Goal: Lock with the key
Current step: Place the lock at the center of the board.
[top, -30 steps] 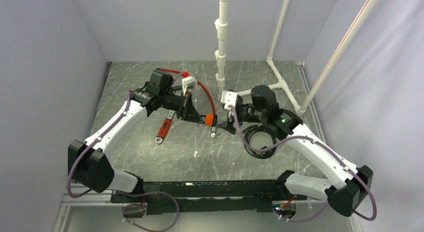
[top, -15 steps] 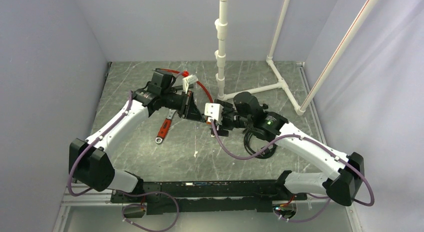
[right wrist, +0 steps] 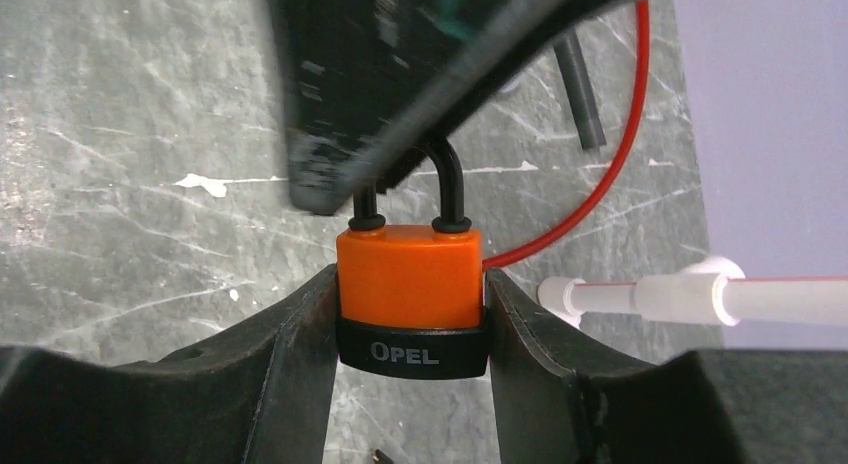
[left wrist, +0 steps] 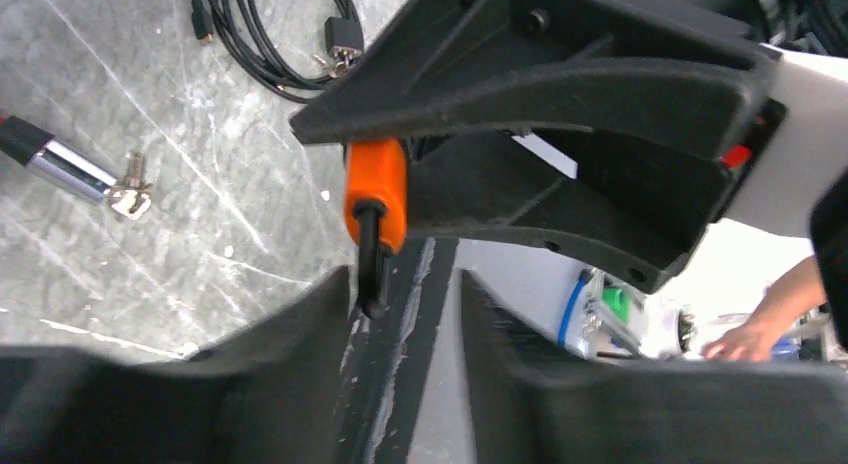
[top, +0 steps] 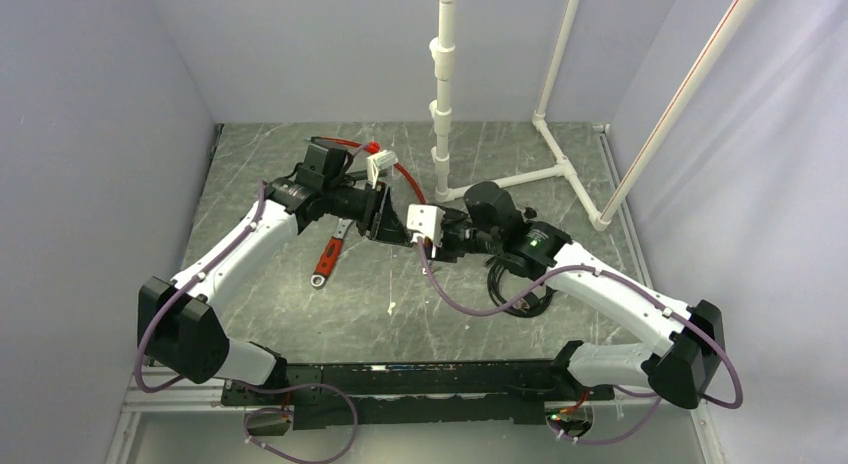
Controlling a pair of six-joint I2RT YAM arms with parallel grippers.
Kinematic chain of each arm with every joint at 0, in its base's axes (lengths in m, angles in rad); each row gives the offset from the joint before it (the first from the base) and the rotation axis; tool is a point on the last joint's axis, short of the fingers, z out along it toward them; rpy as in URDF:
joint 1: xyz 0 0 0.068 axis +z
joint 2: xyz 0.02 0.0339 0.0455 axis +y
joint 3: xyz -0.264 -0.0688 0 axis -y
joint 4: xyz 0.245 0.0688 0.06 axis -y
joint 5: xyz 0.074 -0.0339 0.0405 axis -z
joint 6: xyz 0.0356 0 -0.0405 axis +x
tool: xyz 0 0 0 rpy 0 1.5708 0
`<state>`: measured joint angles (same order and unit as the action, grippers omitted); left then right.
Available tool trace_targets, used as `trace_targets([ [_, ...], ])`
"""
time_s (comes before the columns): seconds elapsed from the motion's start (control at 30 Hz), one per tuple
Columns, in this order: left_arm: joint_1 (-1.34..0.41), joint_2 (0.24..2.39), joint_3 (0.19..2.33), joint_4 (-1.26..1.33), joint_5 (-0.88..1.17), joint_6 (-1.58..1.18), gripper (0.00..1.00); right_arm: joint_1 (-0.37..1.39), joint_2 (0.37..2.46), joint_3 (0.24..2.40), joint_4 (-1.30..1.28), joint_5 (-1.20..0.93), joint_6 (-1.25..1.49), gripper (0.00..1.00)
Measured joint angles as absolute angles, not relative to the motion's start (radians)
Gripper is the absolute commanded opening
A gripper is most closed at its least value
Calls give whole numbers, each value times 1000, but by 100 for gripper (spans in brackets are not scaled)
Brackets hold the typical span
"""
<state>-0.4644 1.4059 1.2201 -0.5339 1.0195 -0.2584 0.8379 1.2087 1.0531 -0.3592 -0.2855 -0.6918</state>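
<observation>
Orange padlock [right wrist: 410, 264] sits clamped by its sides in the right gripper [right wrist: 410, 284]; its shackle [left wrist: 370, 269] hangs between the parted fingers of the left gripper [left wrist: 405, 279], hold unclear. With the keys in view sitting in the cable locks, freeing the left arm to fetch one need not drop the padlock.

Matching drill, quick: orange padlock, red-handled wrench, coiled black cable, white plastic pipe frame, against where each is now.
1 orange padlock
2 red-handled wrench
3 coiled black cable
4 white plastic pipe frame

A standing at the table's far side
B flat by the left arm
C clamped in the right gripper
D lying under the right arm

Pairs: 1-C, 2-B, 3-D, 4-A
</observation>
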Motion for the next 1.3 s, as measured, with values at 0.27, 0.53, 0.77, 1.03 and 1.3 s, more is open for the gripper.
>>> trace_targets([
  [0.27, -378, 1392, 1224, -562, 1018, -189, 99, 608, 1201, 1023, -384, -344, -591, 25],
  [0.53, -240, 1306, 1224, -546, 830, -173, 100, 247, 1291, 957, -415, -363, -387, 25],
  [0.77, -223, 1305, 1232, -523, 661, -177, 100, 172, 1579, 1024, -398, -301, -233, 23],
  [1.03, -219, 1305, 1233, -518, 620, -169, 100, 160, 1771, 1145, -354, -226, -141, 24],
  [1.3, -218, 1301, 1233, -518, 603, -157, 99, 160, 1884, 1211, -332, -159, -95, 33],
])
